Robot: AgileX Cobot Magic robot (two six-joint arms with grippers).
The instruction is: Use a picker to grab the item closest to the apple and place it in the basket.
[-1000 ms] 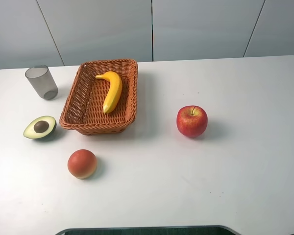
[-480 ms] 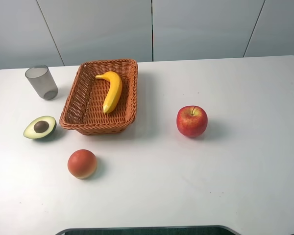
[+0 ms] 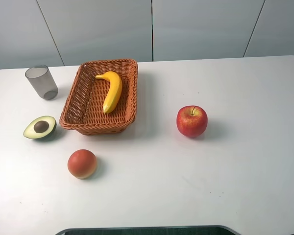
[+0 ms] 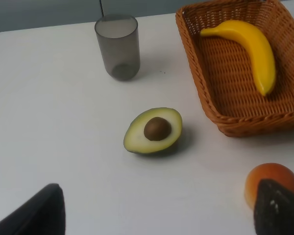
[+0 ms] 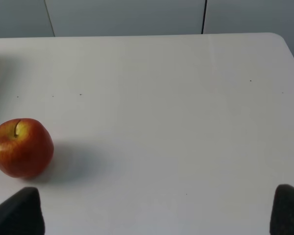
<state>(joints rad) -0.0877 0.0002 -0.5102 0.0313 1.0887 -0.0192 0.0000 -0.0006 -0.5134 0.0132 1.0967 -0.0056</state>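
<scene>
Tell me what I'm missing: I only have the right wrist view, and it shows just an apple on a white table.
Observer: A wicker basket stands left of the apple in the high view.
Operator: Is anything in it?
Observer: Yes, a banana lies inside.
Operator: What else is on the table?
Observer: An orange fruit, an avocado half and a grey cup.
Operator: And the left gripper?
Observer: The left gripper is open, above the table near the avocado half.
</scene>
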